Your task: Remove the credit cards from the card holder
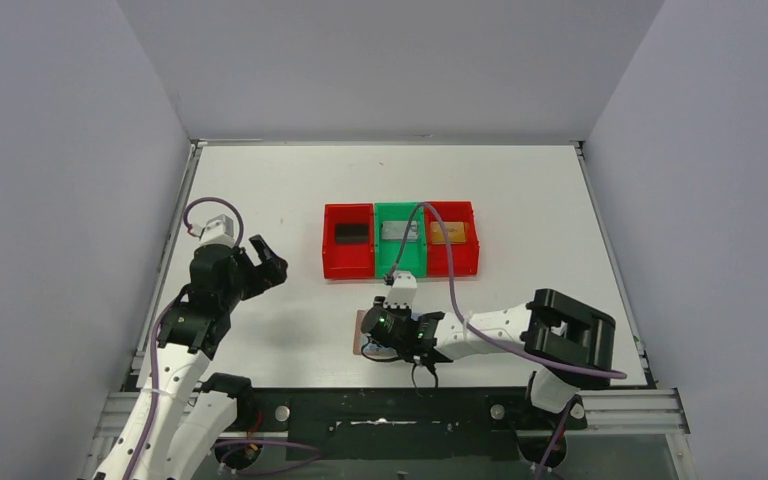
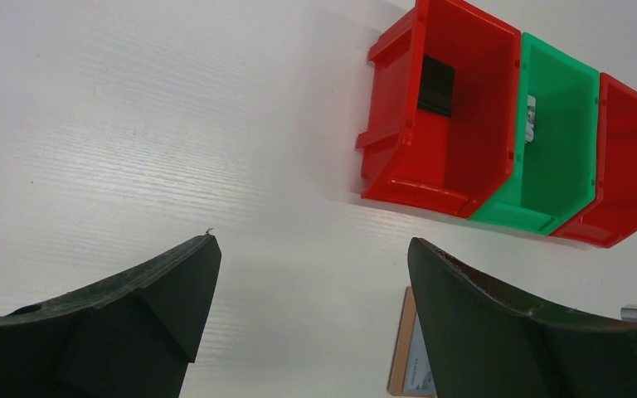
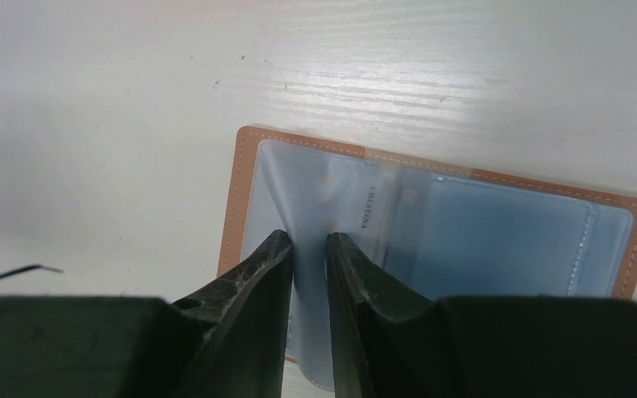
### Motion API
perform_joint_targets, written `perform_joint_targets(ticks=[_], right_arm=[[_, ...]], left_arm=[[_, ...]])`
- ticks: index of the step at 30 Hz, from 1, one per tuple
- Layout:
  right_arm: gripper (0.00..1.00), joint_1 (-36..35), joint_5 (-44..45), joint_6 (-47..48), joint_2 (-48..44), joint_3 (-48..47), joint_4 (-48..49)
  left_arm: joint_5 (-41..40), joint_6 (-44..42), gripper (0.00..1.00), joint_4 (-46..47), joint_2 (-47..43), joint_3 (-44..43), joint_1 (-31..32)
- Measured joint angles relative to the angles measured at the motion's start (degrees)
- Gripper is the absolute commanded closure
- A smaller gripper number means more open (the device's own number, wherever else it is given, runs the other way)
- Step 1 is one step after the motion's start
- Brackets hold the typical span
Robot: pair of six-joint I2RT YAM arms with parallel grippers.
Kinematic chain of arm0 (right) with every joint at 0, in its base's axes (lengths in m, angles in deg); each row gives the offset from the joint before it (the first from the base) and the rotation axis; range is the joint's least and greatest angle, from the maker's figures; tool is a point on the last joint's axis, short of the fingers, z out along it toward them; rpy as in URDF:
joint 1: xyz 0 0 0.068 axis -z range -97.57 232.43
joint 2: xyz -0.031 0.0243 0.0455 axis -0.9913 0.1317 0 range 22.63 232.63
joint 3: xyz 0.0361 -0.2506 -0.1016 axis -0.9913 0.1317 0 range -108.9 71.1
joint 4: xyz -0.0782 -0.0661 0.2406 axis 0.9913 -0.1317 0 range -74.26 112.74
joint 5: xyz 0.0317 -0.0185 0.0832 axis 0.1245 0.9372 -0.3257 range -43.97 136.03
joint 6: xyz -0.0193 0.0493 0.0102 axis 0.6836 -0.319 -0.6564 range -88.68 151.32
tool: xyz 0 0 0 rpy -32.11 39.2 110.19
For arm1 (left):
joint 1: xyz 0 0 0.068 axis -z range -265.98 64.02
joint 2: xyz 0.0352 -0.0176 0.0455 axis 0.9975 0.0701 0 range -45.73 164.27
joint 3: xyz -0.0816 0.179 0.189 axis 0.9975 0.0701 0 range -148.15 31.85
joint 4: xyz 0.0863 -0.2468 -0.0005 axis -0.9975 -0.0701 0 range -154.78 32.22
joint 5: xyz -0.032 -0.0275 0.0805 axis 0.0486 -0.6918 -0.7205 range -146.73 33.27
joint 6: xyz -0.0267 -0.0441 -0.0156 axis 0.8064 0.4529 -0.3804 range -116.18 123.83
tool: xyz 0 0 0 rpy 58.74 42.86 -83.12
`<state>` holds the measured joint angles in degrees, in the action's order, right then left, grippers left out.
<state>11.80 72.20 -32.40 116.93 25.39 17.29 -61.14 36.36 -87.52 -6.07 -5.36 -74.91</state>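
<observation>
The white table (image 1: 260, 190) carries everything. The left arm leans in over the table's left edge. The left gripper (image 2: 313, 242) hangs above bare tabletop with its fingers spread wide apart and nothing between them.

The right arm lies low along the near edge, reaching in from the right side towards the middle. Three plastic bins stand touching in a row across the middle of the table, parallel to the near edge: the left red bin (image 1: 348, 264), the green bin (image 1: 410, 262) and the right red bin (image 1: 455, 262).

The card holder (image 3: 481, 232) lies open and flat close to the near edge, about midway along it and in front of the green bin, well apart from the row. It has a stitched tan leather border and its pale blue inner pockets face up.

The right gripper (image 3: 308, 249) is down on its left half. The fingers are drawn almost together, closed on a pale blue pocket leaf that stands up between them.

Each bin holds one of the credit cards lying flat. The black card (image 1: 350, 232) is in the left red bin, the silver-grey card (image 1: 397, 231) in the green bin and the gold-orange card (image 1: 449, 233) in the right red bin.
</observation>
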Motion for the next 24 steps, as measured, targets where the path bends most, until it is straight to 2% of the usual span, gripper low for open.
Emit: perform_joint_targets(ticks=[5,15,24], right_arm=[[0.77,0.6,-1.4,-1.4,-4.3,5.0,3.3],[0.75,1.2,0.0,-5.3,-11.9,10.4,3.5],[0.72,1.2,3.5,-10.1,-18.5,13.4,-2.5]], left_arm=[[2.8,-0.5,0.17,0.9,1.1,0.0,0.0],[5.1,-1.4,0.18,1.4,4.2,0.0,0.1],[5.5,-1.6,0.18,1.4,4.3,0.0,0.1]])
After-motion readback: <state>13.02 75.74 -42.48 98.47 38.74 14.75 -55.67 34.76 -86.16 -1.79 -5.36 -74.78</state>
